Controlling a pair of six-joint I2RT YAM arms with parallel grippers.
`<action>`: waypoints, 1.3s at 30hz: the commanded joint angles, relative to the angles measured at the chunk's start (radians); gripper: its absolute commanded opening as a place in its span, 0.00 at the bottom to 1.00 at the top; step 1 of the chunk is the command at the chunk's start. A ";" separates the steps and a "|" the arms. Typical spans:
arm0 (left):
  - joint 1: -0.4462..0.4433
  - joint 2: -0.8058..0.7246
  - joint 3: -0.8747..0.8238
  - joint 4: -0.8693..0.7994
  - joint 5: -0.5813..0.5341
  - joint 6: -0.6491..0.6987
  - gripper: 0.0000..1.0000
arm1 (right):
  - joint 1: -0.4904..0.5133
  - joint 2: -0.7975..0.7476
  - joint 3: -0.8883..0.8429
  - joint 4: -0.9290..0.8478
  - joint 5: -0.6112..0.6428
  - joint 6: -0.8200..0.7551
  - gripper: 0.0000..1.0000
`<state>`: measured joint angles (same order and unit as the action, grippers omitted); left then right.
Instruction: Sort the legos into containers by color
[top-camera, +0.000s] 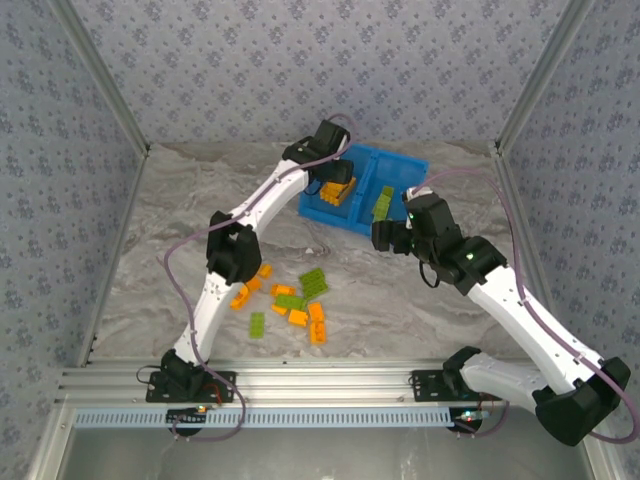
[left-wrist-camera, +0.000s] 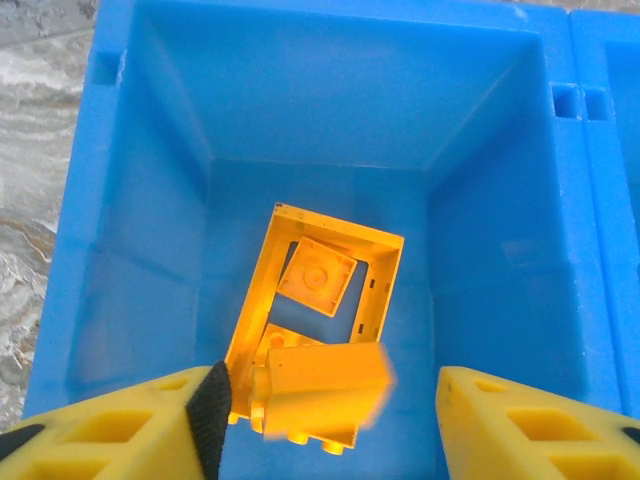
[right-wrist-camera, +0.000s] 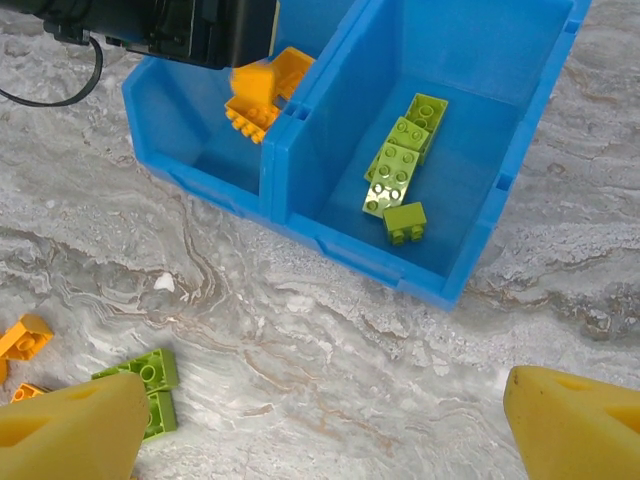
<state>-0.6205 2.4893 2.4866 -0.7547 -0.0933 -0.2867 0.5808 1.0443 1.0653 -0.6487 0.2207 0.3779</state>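
My left claw (left-wrist-camera: 330, 400) hangs over the left-hand compartment (left-wrist-camera: 150, 250) of the blue bin (top-camera: 408, 166), its fingers spread wide. An orange brick (left-wrist-camera: 320, 392) shows blurred between them at the bottom of the wrist view. It touches neither finger, so I judge it is dropping onto the orange bricks (left-wrist-camera: 320, 275) lying on the floor there. The right-hand compartment (right-wrist-camera: 480, 60) holds green bricks (right-wrist-camera: 398, 175). My right claw (right-wrist-camera: 320, 430) is spread and empty above the table (right-wrist-camera: 400, 380), lower in the frame than the bin. I read this as the drop-off step for orange. A loose pile (top-camera: 290, 295) of both colours waits at the centre of the overhead view. Next I'd lift the left claw clear of the bin wall, then line up on a single brick.
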 joint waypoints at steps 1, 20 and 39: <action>-0.007 -0.078 0.034 -0.043 0.021 -0.015 0.60 | 0.007 -0.008 -0.008 -0.019 -0.011 0.018 0.94; -0.020 -0.995 -1.039 0.239 -0.015 0.075 0.64 | 0.290 0.343 -0.013 0.077 -0.274 -0.088 0.94; -0.021 -1.373 -1.519 0.239 -0.132 -0.064 0.77 | 0.329 0.859 0.247 0.176 -0.180 -0.178 1.00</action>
<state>-0.6361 1.1511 0.9810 -0.5396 -0.2012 -0.3252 0.9123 1.8675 1.2797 -0.4782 -0.0010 0.2157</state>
